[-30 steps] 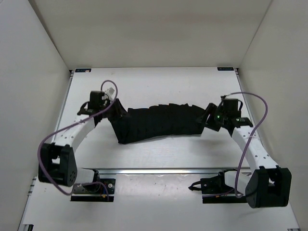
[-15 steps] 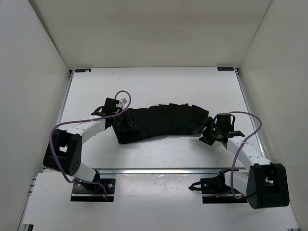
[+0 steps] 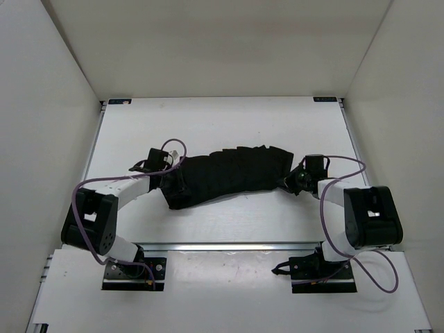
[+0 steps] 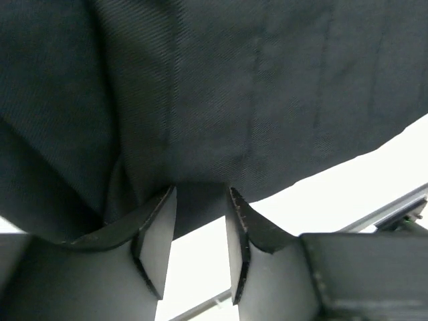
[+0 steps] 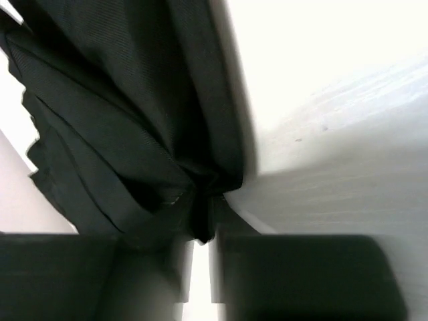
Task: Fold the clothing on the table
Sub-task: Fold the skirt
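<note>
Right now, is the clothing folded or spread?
Spread, not folded: the clothing stretches as one long wrinkled strip across the table, neither end laid over the other.

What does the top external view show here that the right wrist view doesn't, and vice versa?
Only top external: the left gripper at the left end of the clothing, and the whole garment stretched sideways. Only right wrist: the right gripper pinching bunched fabric between nearly closed fingers. Both: the black clothing on the white table.
</note>
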Controlling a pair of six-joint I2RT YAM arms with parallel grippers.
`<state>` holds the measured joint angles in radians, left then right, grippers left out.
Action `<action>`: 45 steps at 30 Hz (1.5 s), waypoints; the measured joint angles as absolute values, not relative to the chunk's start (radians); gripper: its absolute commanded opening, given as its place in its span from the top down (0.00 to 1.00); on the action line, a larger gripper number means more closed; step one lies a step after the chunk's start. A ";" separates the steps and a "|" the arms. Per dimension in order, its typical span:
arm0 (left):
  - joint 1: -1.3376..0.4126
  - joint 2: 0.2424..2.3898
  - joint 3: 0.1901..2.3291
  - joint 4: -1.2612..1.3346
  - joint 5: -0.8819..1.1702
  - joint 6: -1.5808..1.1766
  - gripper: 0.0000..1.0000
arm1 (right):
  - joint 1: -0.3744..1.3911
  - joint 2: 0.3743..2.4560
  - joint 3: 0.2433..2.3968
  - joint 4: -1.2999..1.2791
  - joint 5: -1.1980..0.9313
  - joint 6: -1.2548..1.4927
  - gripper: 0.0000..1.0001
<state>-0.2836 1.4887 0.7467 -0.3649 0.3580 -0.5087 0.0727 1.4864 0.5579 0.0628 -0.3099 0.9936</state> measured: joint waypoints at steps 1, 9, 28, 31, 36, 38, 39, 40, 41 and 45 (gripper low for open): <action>-0.282 1.479 0.735 -0.361 0.355 -0.503 0.57 | 0.076 1.490 0.558 0.065 -0.306 0.988 1.00; -0.275 1.572 0.748 -0.321 0.379 -0.484 0.60 | 0.076 1.492 0.704 -0.048 -0.300 0.794 1.00; -0.283 1.579 0.714 -0.213 0.425 -0.519 0.59 | 0.790 1.755 1.290 -0.161 -0.318 0.409 1.00; -0.276 1.579 0.706 -0.200 0.441 -0.521 0.59 | 0.839 1.839 1.290 -0.144 -0.332 0.414 1.00; -0.262 1.556 0.670 -0.173 0.467 -0.521 0.56 | 0.885 1.949 1.330 -0.154 -0.339 0.405 1.00; -0.241 1.529 0.645 -0.176 0.484 -0.525 0.54 | 0.890 1.963 1.341 -0.158 -0.349 0.401 1.00; -0.225 1.518 0.638 -0.189 0.490 -0.525 0.53 | 0.890 1.964 1.342 -0.157 -0.356 0.399 1.00; -0.213 1.508 0.637 -0.206 0.493 -0.522 0.52 | 0.890 1.964 1.342 -0.155 -0.361 0.399 1.00; -0.199 1.498 0.637 -0.226 0.494 -0.521 0.50 | 0.890 1.964 1.343 -0.151 -0.366 0.399 1.00; -0.126 1.425 0.636 -0.300 0.507 -0.522 0.49 | 0.892 1.974 1.347 -0.149 -0.372 0.397 1.00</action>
